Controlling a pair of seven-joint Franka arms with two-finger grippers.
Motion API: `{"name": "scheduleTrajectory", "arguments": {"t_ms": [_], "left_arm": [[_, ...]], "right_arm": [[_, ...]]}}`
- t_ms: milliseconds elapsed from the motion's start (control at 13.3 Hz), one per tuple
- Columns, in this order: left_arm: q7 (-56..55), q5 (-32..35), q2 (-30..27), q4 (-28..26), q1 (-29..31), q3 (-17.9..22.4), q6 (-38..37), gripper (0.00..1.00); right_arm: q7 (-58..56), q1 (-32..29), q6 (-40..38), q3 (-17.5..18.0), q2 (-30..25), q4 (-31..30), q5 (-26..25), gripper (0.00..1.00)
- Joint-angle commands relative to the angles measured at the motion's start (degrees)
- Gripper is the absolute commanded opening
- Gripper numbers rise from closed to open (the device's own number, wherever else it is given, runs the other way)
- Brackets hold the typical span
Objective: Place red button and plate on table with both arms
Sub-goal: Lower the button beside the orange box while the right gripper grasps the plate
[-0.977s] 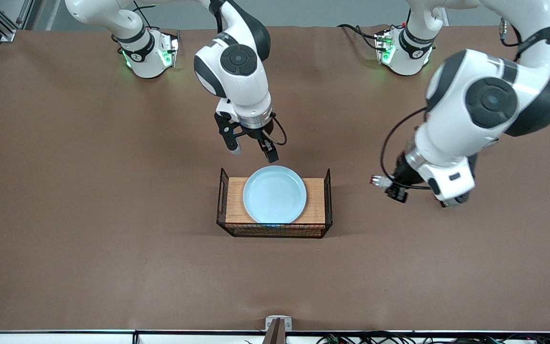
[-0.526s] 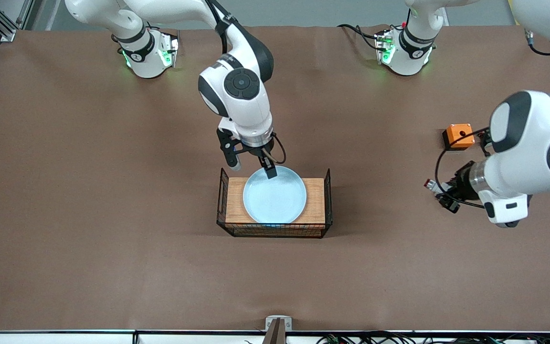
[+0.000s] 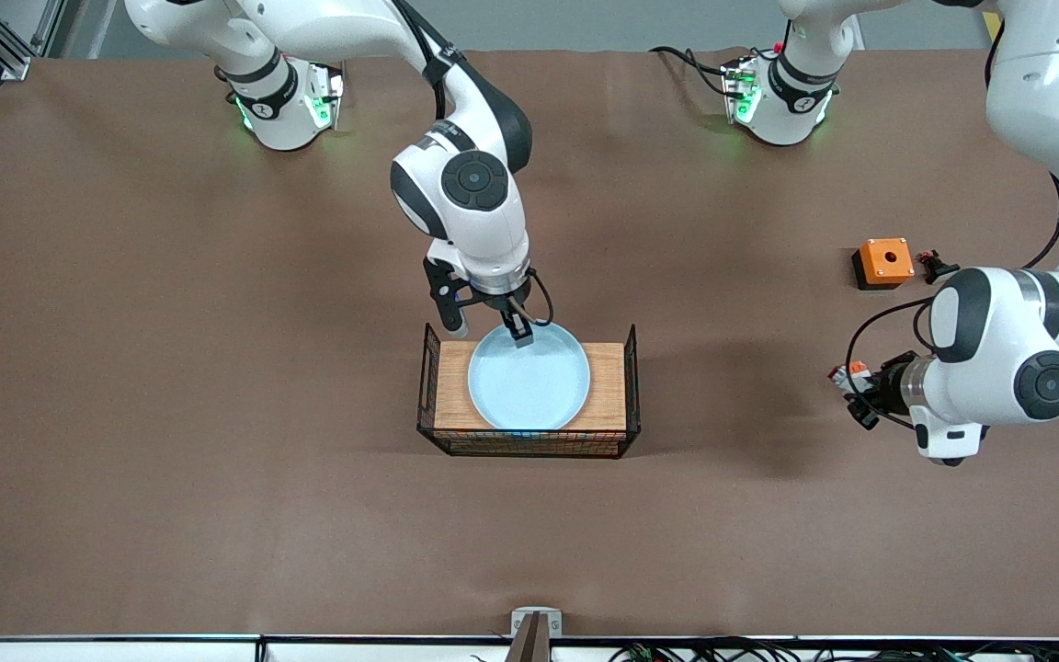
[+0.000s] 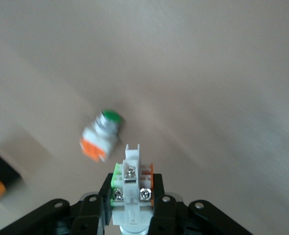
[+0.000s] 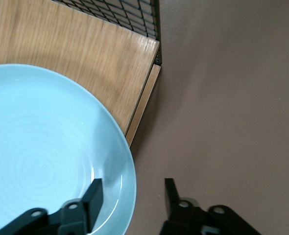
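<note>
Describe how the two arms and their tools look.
Both arms are glossy white with black joint bands and round black caps. Green lights glow at their bases. Black cables loop beside the right tool and the left tool. Both tools have black fingers.

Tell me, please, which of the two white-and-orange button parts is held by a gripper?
The red button, clamped in the shut left gripper. The shorter green-capped piece lies loose on the table, untouched.
</note>
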Motion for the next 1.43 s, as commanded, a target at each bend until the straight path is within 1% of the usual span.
{"name": "scheduleTrajectory", "arguments": {"t_ms": [0,150,300,376,451,526,601,826,901,1052,1277,1352], "left_arm": [[7.7,2.0,-0.4,-0.9,3.1,-0.4,1.6,0.0],[12.7,2.0,1.0,-0.9,5.1,-0.4,2.6,0.0],[20.0,2.0,2.8,-0.8,7.7,-0.5,4.0,0.0],[22.6,2.0,3.4,-0.8,8.7,-0.5,5.0,0.0],[22.4,1.2,4.1,-0.4,9.0,-0.5,6.1,0.0],[22.4,1.0,4.6,0.4,8.7,-0.5,6.6,0.0],[23.4,1.3,5.8,0.5,9.1,-0.5,8.4,0.0],[23.3,-0.4,8.3,0.6,9.1,-0.5,14.8,0.0],[23.6,-1.6,9.4,0.7,9.2,-0.5,15.5,0.0],[24.5,-1.0,10.9,2.8,9.2,-0.4,15.7,0.0],[28.1,-0.6,11.3,3.3,9.2,-0.2,15.7,0.01],[29.9,-0.6,11.6,4.2,9.2,-0.2,15.7,0.01]], "right_arm": [[0.5,-0.3,-0.4,0.3,0.9,1.8,0.3,0.43],[0.1,-0.2,-0.4,0.3,1.5,1.8,-0.2,0.37],[-0.1,-0.2,-0.3,0.3,2.1,1.8,-0.5,0.3],[-0.2,-0.1,-0.3,0.3,2.1,1.8,-0.5,0.25],[-0.2,-0.1,-0.3,0.3,2.1,2.0,-0.7,0.2],[-0.3,-0.1,-0.4,0.3,2.1,2.4,-1.0,0.11],[-0.3,0.0,-0.4,0.3,2.2,2.7,-1.1,0.07],[-0.3,-0.3,-0.5,0.4,2.1,3.6,-1.0,0.04],[-0.3,-0.3,-1.0,0.4,2.1,4.2,-0.9,0.03],[-0.2,-0.3,-1.4,0.5,2.0,5.4,-0.2,0.02],[-0.2,0.5,-8.1,1.0,0.7,8.2,0.0,0.0],[-0.2,1.1,-9.8,1.4,-1.5,8.1,0.0,0.0]]}}
